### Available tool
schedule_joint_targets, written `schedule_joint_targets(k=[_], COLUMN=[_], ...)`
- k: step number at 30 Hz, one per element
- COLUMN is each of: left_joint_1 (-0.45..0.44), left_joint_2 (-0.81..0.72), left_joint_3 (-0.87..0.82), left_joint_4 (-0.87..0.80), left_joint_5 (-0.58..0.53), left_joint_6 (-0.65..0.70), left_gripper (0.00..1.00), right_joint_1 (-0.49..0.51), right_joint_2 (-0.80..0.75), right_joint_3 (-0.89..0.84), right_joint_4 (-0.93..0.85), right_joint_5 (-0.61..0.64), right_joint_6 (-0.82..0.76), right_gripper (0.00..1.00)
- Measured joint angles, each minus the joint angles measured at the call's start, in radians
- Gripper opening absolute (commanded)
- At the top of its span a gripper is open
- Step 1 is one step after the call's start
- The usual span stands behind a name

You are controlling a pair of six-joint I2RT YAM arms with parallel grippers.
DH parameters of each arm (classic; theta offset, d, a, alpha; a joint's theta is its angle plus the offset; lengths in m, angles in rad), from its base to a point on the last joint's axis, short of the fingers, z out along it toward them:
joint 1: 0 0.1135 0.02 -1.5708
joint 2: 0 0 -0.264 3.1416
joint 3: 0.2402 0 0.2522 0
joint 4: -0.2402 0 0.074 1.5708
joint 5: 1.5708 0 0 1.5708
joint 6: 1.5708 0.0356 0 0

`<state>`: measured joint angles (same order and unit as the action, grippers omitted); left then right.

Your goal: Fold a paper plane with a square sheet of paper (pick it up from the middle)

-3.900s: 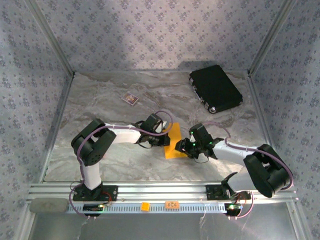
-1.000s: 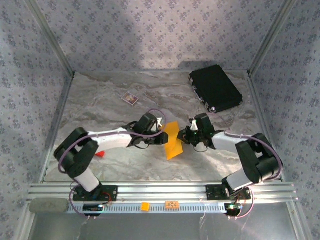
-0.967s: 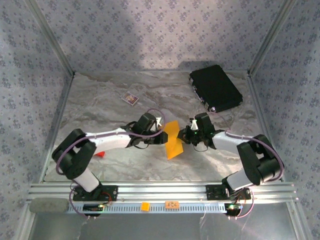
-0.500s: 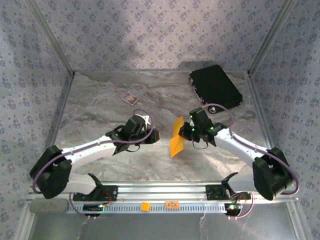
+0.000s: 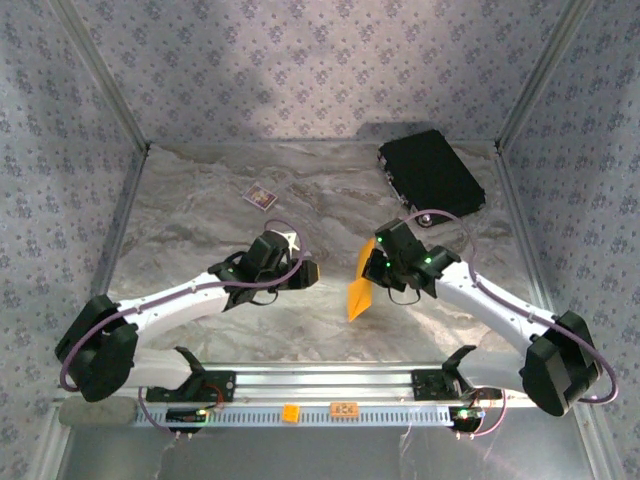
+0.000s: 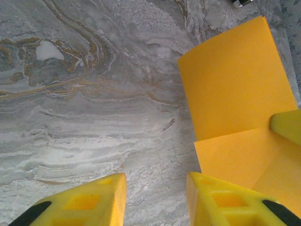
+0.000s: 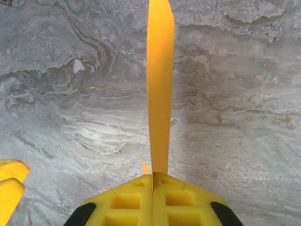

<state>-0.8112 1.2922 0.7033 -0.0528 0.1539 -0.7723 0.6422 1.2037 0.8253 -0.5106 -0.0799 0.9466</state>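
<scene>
The square sheet of paper (image 5: pixel 359 282) is orange-yellow and folded, and it hangs off the table in mid-scene. My right gripper (image 5: pixel 372 266) is shut on its right edge. In the right wrist view the paper (image 7: pixel 160 84) stands edge-on, rising out of the shut right gripper (image 7: pixel 153 181). My left gripper (image 5: pixel 313 272) sits just left of the paper, open and apart from it. In the left wrist view the left gripper (image 6: pixel 156 197) has bare marble between its fingers, and the paper (image 6: pixel 235 89) shows a crease and a folded-over flap to the right.
A black case (image 5: pixel 432 178) lies at the back right. A small card (image 5: pixel 260 197) lies at the back left. Patterned walls close three sides. An aluminium rail (image 5: pixel 320 380) with a tiny orange tag (image 5: pixel 290 411) runs along the near edge.
The left gripper has let go of the paper, opened and drawn back to the left. The right gripper has closed, lifted the paper and turned it upright.
</scene>
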Motion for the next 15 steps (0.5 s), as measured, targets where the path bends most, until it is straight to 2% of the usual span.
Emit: schedule_joint_targets(k=[4, 10, 15], left_joint_1=[0.0, 0.013, 0.045], left_joint_2=[-0.008, -0.102, -0.181], left_joint_3=[-0.002, -0.049, -0.112], left_joint_4=[-0.005, -0.023, -0.042], left_joint_5=[0.001, -0.033, -0.079], left_joint_6=[0.0, 0.0, -0.005], left_gripper=[0.38, 0.39, 0.44], right_joint_1=[0.003, 0.019, 0.078], right_joint_2=[-0.024, -0.044, -0.007], right_joint_3=[0.007, 0.034, 0.163], right_joint_4=[-0.011, -0.05, -0.169], right_joint_5=[0.019, 0.074, 0.217], right_joint_6=[0.0, -0.029, -0.116], right_gripper=[0.07, 0.07, 0.07])
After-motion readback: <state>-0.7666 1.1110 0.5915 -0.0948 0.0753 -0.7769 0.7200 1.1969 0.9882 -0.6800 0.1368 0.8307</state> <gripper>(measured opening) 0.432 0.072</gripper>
